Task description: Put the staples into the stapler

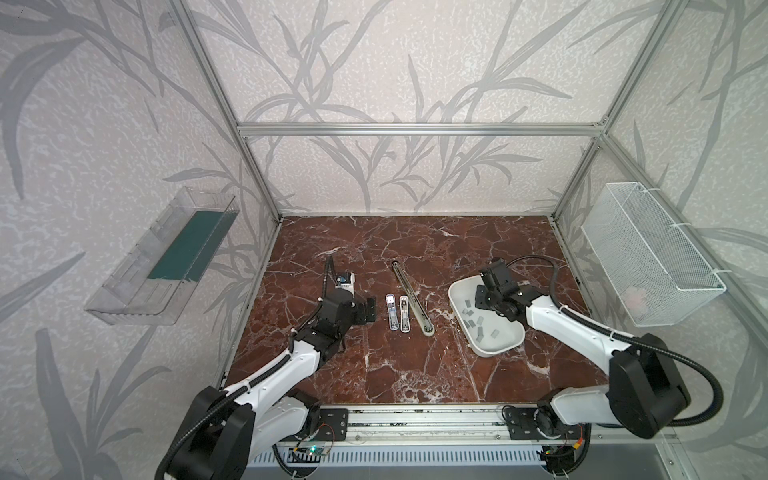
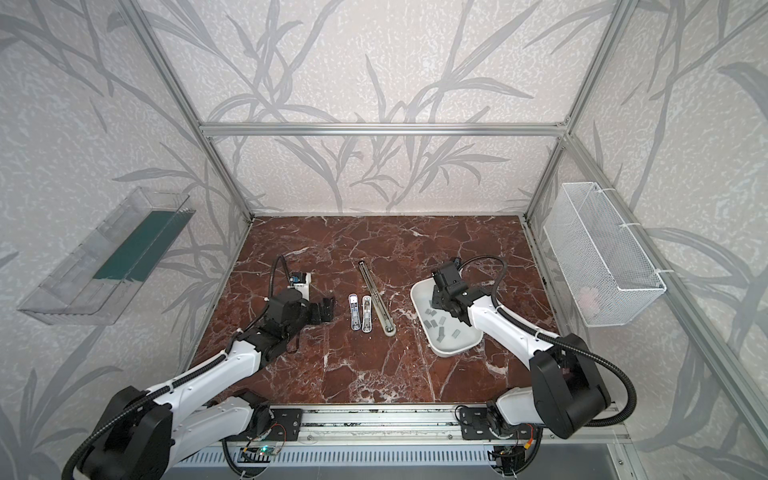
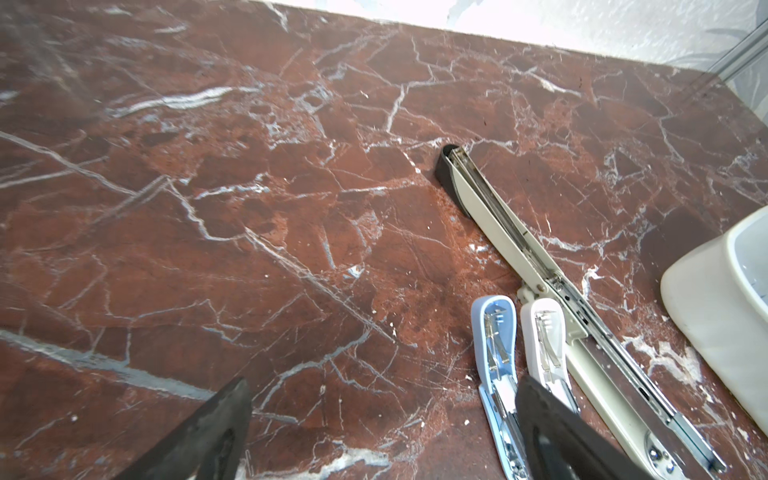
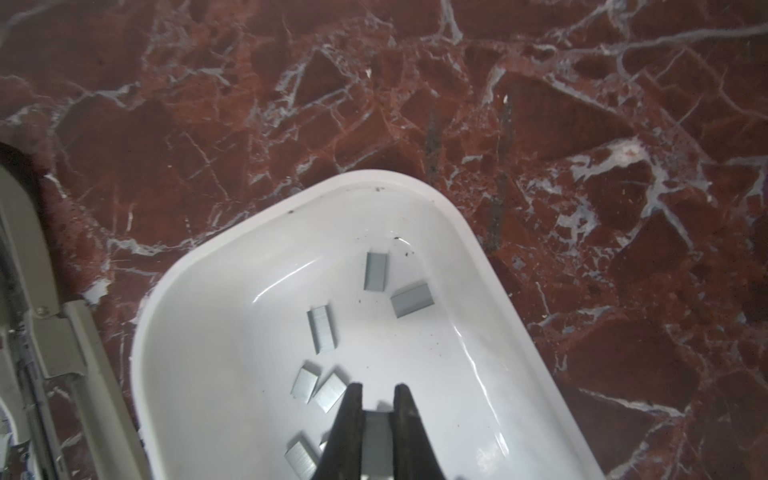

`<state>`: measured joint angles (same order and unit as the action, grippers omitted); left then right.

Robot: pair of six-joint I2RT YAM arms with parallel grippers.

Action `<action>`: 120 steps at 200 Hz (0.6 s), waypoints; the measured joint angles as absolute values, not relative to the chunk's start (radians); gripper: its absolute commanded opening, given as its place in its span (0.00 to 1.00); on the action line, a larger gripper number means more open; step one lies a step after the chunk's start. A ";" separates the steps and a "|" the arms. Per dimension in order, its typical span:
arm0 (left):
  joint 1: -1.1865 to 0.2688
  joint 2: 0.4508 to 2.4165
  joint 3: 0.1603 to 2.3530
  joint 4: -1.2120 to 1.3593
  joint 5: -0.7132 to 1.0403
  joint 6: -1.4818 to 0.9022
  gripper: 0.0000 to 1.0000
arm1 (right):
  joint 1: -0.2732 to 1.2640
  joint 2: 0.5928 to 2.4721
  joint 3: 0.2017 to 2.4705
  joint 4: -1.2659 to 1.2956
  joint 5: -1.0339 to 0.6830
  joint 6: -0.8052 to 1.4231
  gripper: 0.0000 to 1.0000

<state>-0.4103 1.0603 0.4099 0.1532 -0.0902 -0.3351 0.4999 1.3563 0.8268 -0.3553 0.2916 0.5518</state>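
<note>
early stage, nothing loaded yet, it seems. right gripper (image 4: 378, 397) pinched nearly shut on one staple strip (image 4: 377, 436), long axis along its fingers, above white tray (image 1: 488, 352) right of ctr in both top views. other staples (image 4: 322, 328) lie loose there. left gripper (image 3: 384, 386) wide open, empty, beside opened blue stapler (image 1: 391, 312) & white stapler (image 1: 404, 314), mid-frame, lying near-vertical.

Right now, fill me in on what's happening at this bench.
The right pincer is up above the white tray, shut on one staple strip; other strips lie loose below it. The left pincer hangs open and empty beside the blue stapler and white stapler, which lie opened on the table next to a long stapler.
</note>
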 measured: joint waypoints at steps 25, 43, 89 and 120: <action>-0.410 1.036 0.400 0.154 -0.117 -0.341 0.99 | 0.576 1.316 0.823 -0.342 0.339 0.548 0.08; -0.410 1.030 0.398 0.154 -0.135 -0.345 0.99 | 0.646 1.308 0.839 -0.344 0.377 0.543 0.08; -0.410 1.089 0.405 0.147 -0.129 -0.353 0.97 | 0.838 1.317 0.897 -0.303 0.447 0.531 0.09; -0.410 1.110 0.411 0.126 -0.133 -0.376 0.97 | 0.953 1.402 0.954 -0.252 0.464 0.532 0.08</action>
